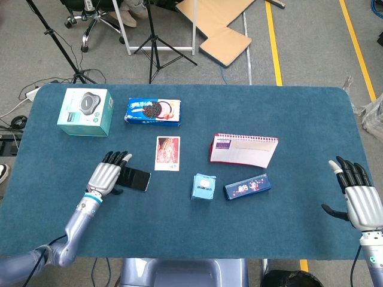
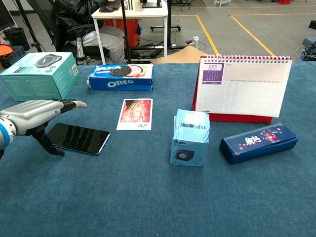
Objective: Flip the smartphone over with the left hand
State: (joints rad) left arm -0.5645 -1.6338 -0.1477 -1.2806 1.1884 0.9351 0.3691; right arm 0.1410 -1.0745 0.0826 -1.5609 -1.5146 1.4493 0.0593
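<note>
The smartphone lies flat on the blue table cloth at the left, dark glossy face up. My left hand is at its left end. The fingers stretch out just above that end, and the thumb points down to the cloth at the phone's near left corner. The phone is not lifted, and I cannot tell whether the fingers touch it. My right hand hovers at the table's right edge, fingers spread, holding nothing; only the head view shows it.
A teal box and an Oreo box stand behind the phone. A photo card lies just right of it. Further right are a small blue box, a dark blue box and a desk calendar.
</note>
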